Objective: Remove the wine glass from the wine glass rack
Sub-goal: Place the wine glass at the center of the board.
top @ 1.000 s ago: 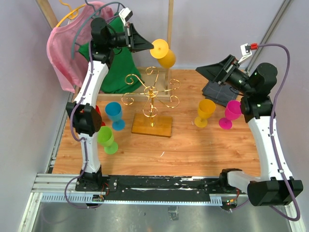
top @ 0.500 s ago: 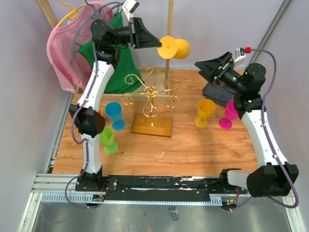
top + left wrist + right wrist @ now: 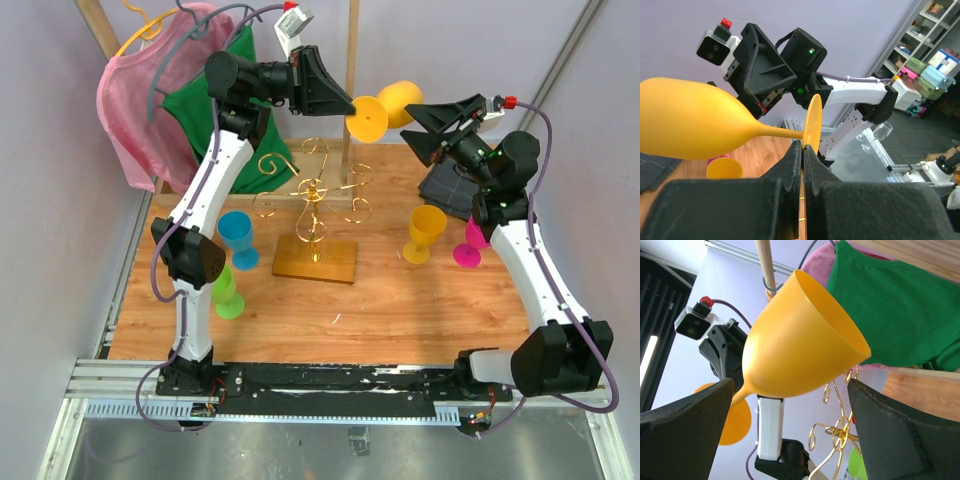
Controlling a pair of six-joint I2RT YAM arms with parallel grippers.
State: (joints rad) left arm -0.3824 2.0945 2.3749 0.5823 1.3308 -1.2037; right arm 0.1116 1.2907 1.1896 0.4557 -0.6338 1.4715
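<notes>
A yellow wine glass [image 3: 398, 98] lies on its side in the air, high above the gold wire wine glass rack [image 3: 313, 195]. My left gripper [image 3: 350, 105] is shut on the rim of its round foot [image 3: 813, 122], and the bowl [image 3: 685, 120] points right. My right gripper [image 3: 412, 128] stands open just right of the bowl. In the right wrist view the bowl [image 3: 800, 340] fills the space ahead between the two fingers [image 3: 685, 430], and neither finger touches it. The rack's arms [image 3: 840, 430] show below and carry no glass.
On the table stand a blue glass [image 3: 237, 237], a green glass [image 3: 222, 290], another yellow glass [image 3: 425, 232] and a magenta glass [image 3: 478, 235]. A dark folded cloth [image 3: 450, 185] lies at the back right. Pink [image 3: 135, 100] and green [image 3: 215, 130] shirts hang at the back left beside a wooden post [image 3: 352, 60].
My left arm has carried the yellow glass to the right and turned its bowl rightward. My right arm has shifted a little, bringing its open fingers up to the bowl.
</notes>
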